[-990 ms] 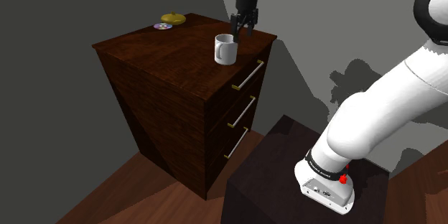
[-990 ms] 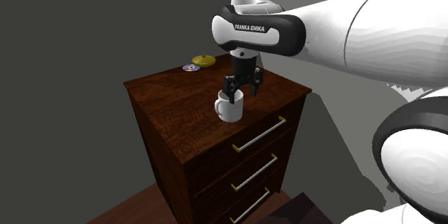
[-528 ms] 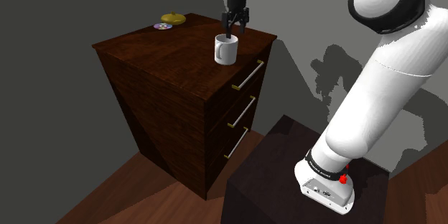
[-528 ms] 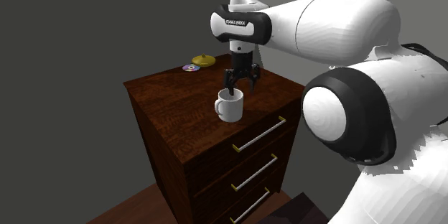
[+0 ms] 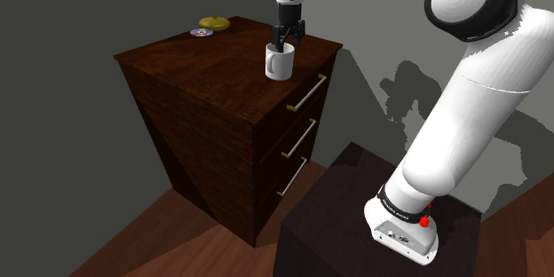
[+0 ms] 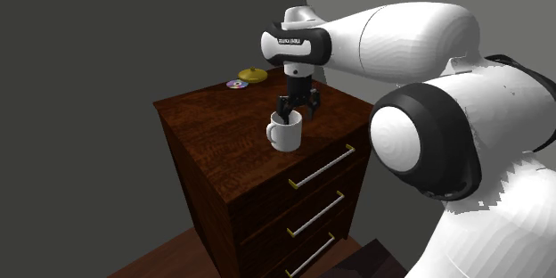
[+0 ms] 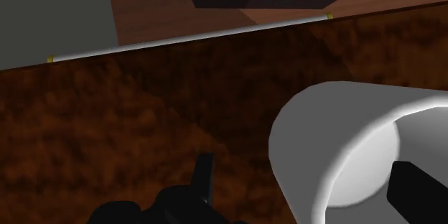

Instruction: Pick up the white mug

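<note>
Wrist view is showing the gripper (image 7: 305, 171) standing open, one black finger (image 7: 420, 190) dipping inside the white mug (image 7: 330, 140) and the other staying outside its wall, not clasping it. The mug is sitting upright on the dresser (image 5: 195, 67), nearer its drawer-front edge, with its long axis vertical, mouth facing up and handle turning toward the top's middle. At the dresser's rear corner a disc (image 5: 201, 32) and a yellow object (image 5: 214, 22) are lying.

A dark wooden chest of drawers (image 5: 204, 67) with three drawers stands on a brown wooden floor (image 5: 178, 240). On its top, a white mug (image 5: 279, 62) stands upright near the front edge. At the far corner, a small yellow object (image 5: 213, 22) and a disc (image 5: 201, 32) lie just beside each other.
</note>
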Controlling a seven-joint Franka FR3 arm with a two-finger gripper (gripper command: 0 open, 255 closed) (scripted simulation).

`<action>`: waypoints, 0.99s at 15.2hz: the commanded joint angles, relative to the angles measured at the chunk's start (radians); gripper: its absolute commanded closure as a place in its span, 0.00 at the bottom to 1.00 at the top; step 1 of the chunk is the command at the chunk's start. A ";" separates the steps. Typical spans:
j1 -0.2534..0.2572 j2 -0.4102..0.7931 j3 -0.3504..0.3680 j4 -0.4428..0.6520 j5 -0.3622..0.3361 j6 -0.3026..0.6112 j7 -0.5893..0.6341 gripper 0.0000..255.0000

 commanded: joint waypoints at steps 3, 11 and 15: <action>0.000 -0.002 0.000 -0.008 0.000 0.006 0.000 1.00; 0.000 -0.001 0.000 0.009 0.000 -0.009 0.000 1.00; 0.000 0.002 0.000 0.066 0.000 -0.064 0.000 1.00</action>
